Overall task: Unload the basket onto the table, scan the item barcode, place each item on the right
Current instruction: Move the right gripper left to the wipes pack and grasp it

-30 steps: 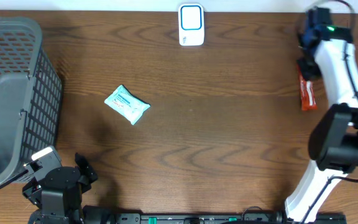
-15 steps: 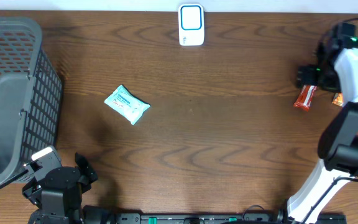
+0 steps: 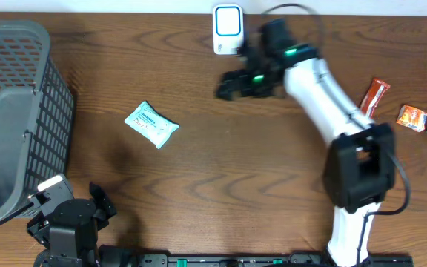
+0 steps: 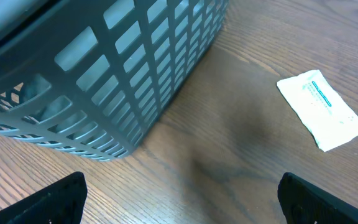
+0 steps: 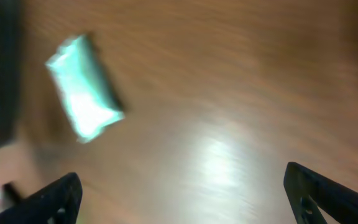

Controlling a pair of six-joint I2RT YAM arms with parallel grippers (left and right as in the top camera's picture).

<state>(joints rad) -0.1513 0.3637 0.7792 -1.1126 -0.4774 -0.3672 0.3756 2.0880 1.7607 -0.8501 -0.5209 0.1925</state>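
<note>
Blurrily, the right wrist view shows a pale green packet [image 5: 82, 87] lying on the wooden table [image 5: 241, 93], print unreadable. The right gripper [image 5: 180, 177] gapes wide, empty, touching nothing; left gripper [image 4: 180, 186] likewise, beside the basket [image 4: 135, 74].

I had bare tabletop [image 3: 228, 170] open between the wipes packet [image 3: 151, 124] and my outstretched right arm [image 3: 325, 93]. The grey basket [image 3: 21, 111] walled off the left edge. The scanner [image 3: 228, 30] stood at the far edge, near the right gripper [image 3: 227, 85]. Snack packets [image 3: 373, 96] cluttered the right side.
</note>
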